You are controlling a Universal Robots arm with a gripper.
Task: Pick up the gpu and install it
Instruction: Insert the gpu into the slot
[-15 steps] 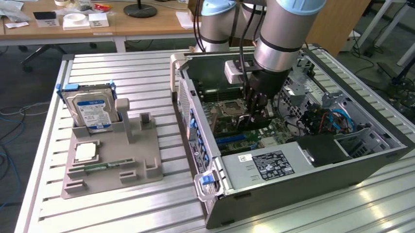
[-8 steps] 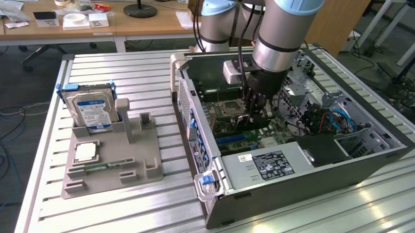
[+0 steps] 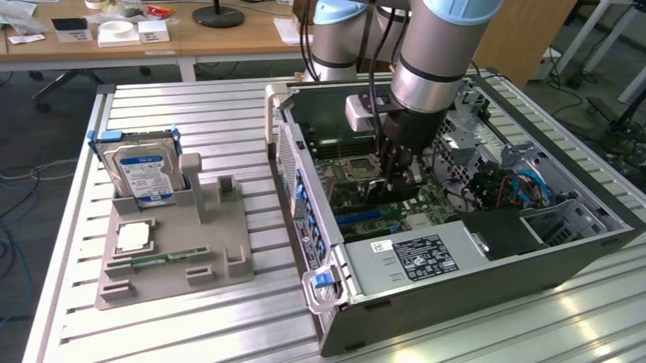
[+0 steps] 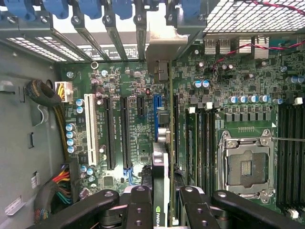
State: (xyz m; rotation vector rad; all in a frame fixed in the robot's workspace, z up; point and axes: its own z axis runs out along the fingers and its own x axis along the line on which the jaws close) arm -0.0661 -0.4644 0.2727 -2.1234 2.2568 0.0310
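Green board edge and black cooler of the gpu (image 4: pixel 161 164) stand edge-on between the pincer (image 4: pixel 165 200) fingers, which are closed partway and clamp it. The card is over the motherboard (image 4: pixel 119 81) slots inside the open computer case (image 3: pixel 454 287) on the table (image 3: pixel 202 318).

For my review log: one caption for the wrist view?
Gripper holds the gpu edge-on over the motherboard slots.

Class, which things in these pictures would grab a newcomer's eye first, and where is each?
The arm's gripper reaches down into the open computer case at the exterior view's right, clamped on the gpu, which sits edge-on over the motherboard. At that view's left, a blue-labelled hard drive stands in a grey holder.
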